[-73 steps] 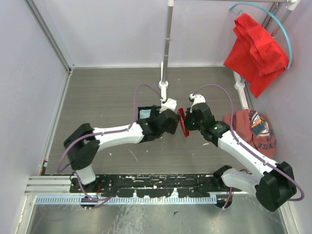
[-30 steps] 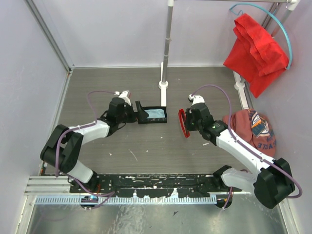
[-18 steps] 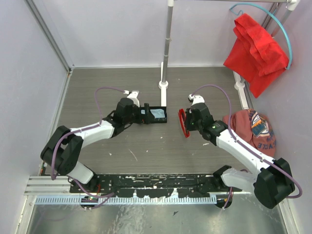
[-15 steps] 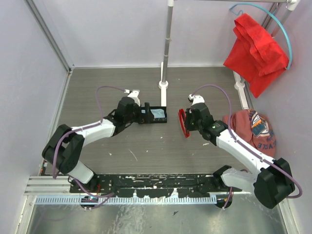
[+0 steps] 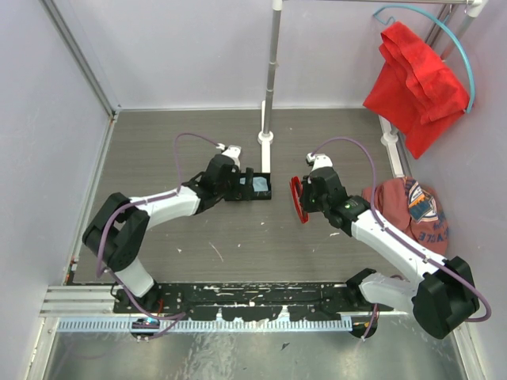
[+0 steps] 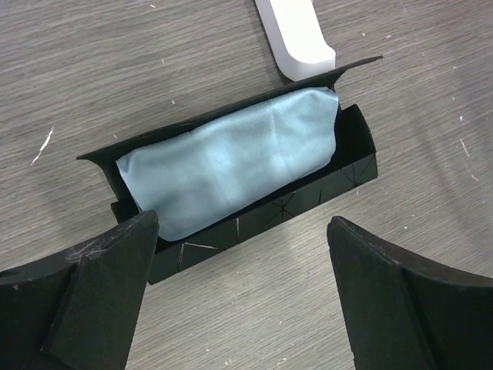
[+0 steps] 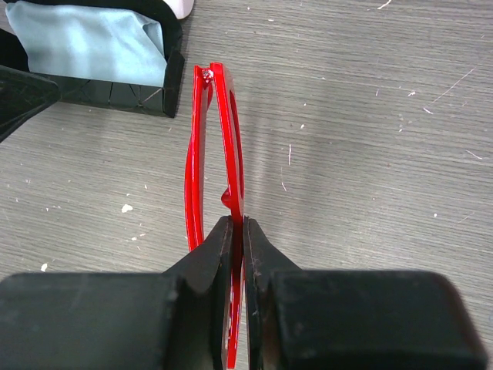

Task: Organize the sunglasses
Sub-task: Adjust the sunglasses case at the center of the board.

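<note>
my right hand (image 7: 239, 226) pinches folded red sunglasses (image 7: 230, 139), ready for casing | my left hand (image 6: 243, 231) spread wide, poised to brace black case (image 6: 312, 187) at sunglasses' 9 o'clock

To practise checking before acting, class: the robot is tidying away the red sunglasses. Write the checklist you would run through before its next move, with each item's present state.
1. Right gripper holds the sunglasses: ok, jaws shut on the frame.
2. Sunglasses folded: ok, the arms appear to lie along the frame.
3. Case open: ok.
4. Case free to take the sunglasses: not ok, the pale blue cloth fills it.
5. Left gripper open and at the case: ok, both fingers stand on the near side of it.
6. Left fingers clear of the case walls: cannot tell.
</note>
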Tool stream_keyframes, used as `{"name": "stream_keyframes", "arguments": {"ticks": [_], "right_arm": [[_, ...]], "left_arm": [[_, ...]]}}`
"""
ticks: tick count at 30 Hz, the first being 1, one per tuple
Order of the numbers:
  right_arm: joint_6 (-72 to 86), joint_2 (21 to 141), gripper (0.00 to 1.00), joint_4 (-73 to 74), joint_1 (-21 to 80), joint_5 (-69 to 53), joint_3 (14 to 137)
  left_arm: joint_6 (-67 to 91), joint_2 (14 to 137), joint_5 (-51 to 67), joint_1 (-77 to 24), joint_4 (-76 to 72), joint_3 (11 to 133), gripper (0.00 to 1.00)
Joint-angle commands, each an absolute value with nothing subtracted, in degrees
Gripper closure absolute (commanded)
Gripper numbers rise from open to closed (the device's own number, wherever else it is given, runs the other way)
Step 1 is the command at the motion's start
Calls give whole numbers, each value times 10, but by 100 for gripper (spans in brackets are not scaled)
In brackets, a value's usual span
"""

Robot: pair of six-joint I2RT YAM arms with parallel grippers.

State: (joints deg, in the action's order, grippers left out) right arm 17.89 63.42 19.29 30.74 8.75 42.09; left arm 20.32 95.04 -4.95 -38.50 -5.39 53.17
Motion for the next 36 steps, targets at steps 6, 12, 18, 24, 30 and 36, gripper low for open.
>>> {"name": "stream_keyframes", "arguments": {"ticks": [6, 12, 18, 24, 30, 36], "right_arm": [[171, 630, 99, 159, 303, 95, 419], [171, 626, 99, 160, 302, 94, 417], [170, 624, 99, 160, 301, 93, 415], [171, 624, 99, 159, 299, 93, 415], [171, 620, 99, 160, 297, 93, 415], [171, 615, 99, 160, 293, 93, 414]], "left_arm": [[197, 980, -69, -390, -4, 570, 2], [206, 983, -61, -390, 6, 571, 2], [213, 980, -56, -391, 17, 569, 2], [219, 976, -57, -399, 34, 567, 2], [229, 969, -68, -416, 48, 563, 2], [244, 961, -88, -438, 68, 561, 2]]}}
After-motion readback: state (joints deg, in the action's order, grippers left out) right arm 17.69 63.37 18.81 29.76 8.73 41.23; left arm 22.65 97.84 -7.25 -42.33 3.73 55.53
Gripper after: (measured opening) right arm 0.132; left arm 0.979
